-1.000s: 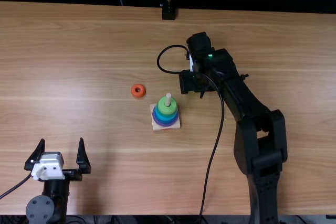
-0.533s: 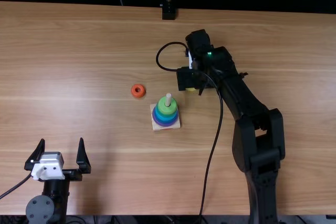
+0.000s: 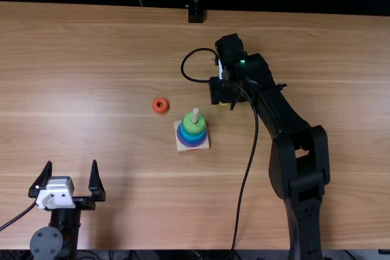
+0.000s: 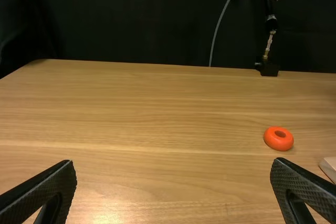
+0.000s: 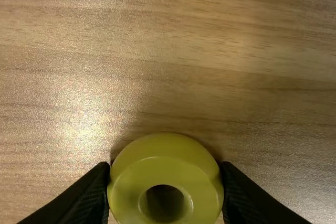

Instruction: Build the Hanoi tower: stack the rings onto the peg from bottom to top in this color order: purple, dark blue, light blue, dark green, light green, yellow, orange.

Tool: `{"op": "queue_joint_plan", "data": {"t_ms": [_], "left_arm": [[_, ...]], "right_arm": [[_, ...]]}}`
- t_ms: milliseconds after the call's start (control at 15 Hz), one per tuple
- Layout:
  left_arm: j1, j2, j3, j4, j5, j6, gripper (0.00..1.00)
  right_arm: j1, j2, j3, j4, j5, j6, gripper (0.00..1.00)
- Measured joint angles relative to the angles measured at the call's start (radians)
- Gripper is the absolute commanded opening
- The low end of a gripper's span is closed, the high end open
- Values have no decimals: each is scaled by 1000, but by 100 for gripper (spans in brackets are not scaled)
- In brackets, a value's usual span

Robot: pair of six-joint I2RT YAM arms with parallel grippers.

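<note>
With the right gripper (image 3: 220, 91), got the yellow ring (image 5: 157, 169) pinched, one finger snug on each side, open just ring-wide. Near the ring stack (image 3: 194, 123), beyond it and off to the right in the top view. As for the left gripper (image 3: 71, 164), spread wide and empty. Also seeing the orange ring (image 3: 160, 105) flat on the table (image 3: 91, 59), left of the stack.

Between the fingers of the right end effector (image 3: 220, 91), the yellow round ring (image 5: 165, 170) looks like smooth, glossy plastic. Beneath it, the light brown wooden table (image 5: 168, 77) has fine grain and a satin sheen. The left end effector (image 3: 71, 163) has matt black, rough-textured fingers (image 4: 42, 184); beyond them, the orange round ring (image 4: 276, 144) looks like smooth, shiny plastic.
</note>
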Motion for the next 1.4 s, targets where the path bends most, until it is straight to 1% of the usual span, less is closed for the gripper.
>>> {"op": "queue_joint_plan", "data": {"t_ms": [467,600,733,867,1000,1200,1400], "left_arm": [[0,0,0,0,0,0,100],[0,0,0,0,0,0,100],[0,0,0,0,0,0,100],[0,0,0,0,0,0,100],[0,0,0,0,0,0,100],[0,0,0,0,0,0,100],[0,0,0,0,0,0,100]], "right_arm": [[5,0,0,-9,-2,-6,0],[5,-27,-6,-28,-3,-11,0],[6,-114,-32,-35,-3,-30,0],[6,-220,-66,-34,-2,-42,0],[15,-311,-112,-34,-2,-67,0],[68,-377,-125,-66,-2,-90,0],[122,-419,-125,-171,-3,-130,0]]}}
